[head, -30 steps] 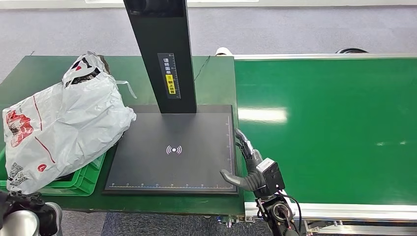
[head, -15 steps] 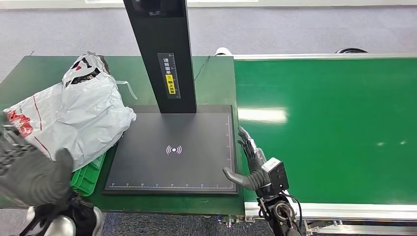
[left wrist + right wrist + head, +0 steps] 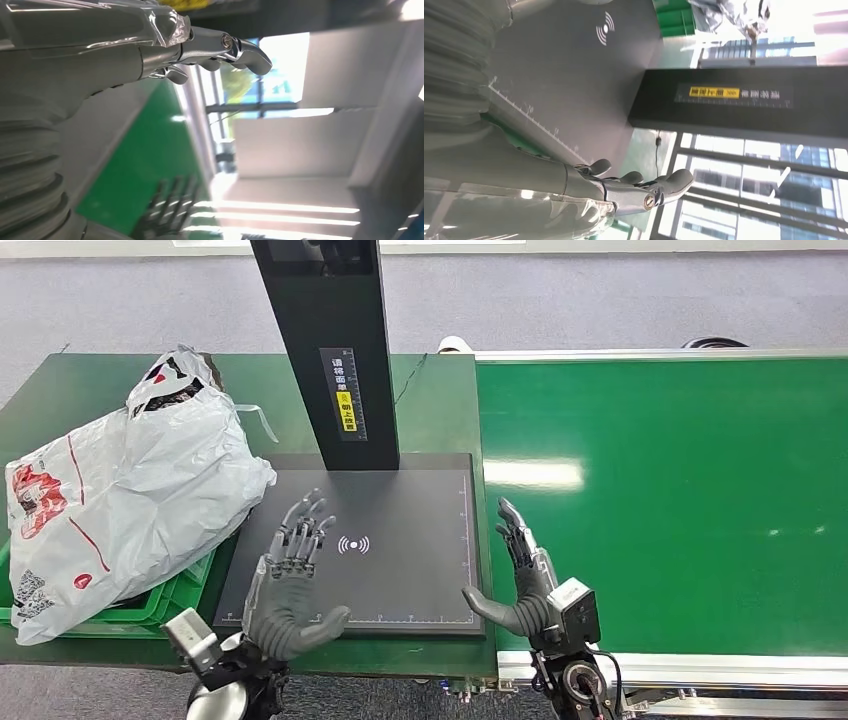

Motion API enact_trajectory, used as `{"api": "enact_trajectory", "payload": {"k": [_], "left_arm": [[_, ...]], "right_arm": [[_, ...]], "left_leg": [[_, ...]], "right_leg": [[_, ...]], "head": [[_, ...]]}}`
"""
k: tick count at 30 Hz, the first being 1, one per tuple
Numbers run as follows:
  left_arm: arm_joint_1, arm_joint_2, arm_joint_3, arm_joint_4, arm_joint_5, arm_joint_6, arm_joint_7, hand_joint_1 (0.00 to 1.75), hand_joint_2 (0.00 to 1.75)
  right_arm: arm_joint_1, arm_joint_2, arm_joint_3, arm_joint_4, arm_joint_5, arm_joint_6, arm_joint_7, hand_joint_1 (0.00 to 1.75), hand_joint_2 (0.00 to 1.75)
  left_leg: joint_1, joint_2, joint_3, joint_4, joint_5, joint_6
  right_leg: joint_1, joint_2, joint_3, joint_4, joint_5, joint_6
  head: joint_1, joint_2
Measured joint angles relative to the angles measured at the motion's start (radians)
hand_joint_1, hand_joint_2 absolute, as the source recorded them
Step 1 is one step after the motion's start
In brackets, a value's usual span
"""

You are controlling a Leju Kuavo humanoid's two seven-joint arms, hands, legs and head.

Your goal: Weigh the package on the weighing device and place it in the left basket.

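Observation:
The package (image 3: 125, 495), a grey-white plastic mailer with red and black print, lies in the green basket (image 3: 170, 605) at the left of the table, its edge hanging over the scale's left side. The scale is a black platform (image 3: 400, 530) with a white wireless mark and a black post (image 3: 330, 350) behind it. My left hand (image 3: 292, 585) hovers open over the platform's front left, fingers spread, nothing in it. At the platform's front right corner my right hand (image 3: 525, 585) is open and empty too. The right wrist view shows the platform (image 3: 574, 75) and post (image 3: 734, 105) past the hand (image 3: 574, 185).
A green conveyor belt (image 3: 680, 500) with a metal frame runs along the right of the scale. The scale and basket stand on a green table (image 3: 440, 400). Grey floor lies behind.
My left hand has come down from the lower left corner, swung right and now hovers open over the scale's front left. My right hand has shifted slightly forward and right. The package has not moved.

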Motion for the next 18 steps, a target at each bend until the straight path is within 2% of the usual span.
{"api": "enact_trajectory", "payload": {"k": [5, 18], "left_arm": [[-0.01, -0.004, -0.011, 0.108, -0.007, -0.074, 0.032, 0.0, 1.75], [-0.03, -0.014, -0.029, 0.243, -0.043, -0.115, 0.093, 0.0, 1.75]], "right_arm": [[0.007, 0.005, -0.012, -0.011, 0.0, 0.002, -0.009, 0.0, 1.75], [0.013, 0.011, -0.021, -0.011, 0.0, 0.012, -0.019, 0.0, 1.75]], "left_leg": [[0.0, 0.0, 0.0, 0.0, 0.0, 0.0], [0.0, 0.0, 0.0, 0.0, 0.0, 0.0]], "right_leg": [[0.0, 0.0, 0.0, 0.0, 0.0, 0.0], [0.0, 0.0, 0.0, 0.0, 0.0, 0.0]], "head": [[0.0, 0.0], [0.0, 0.0]]}}
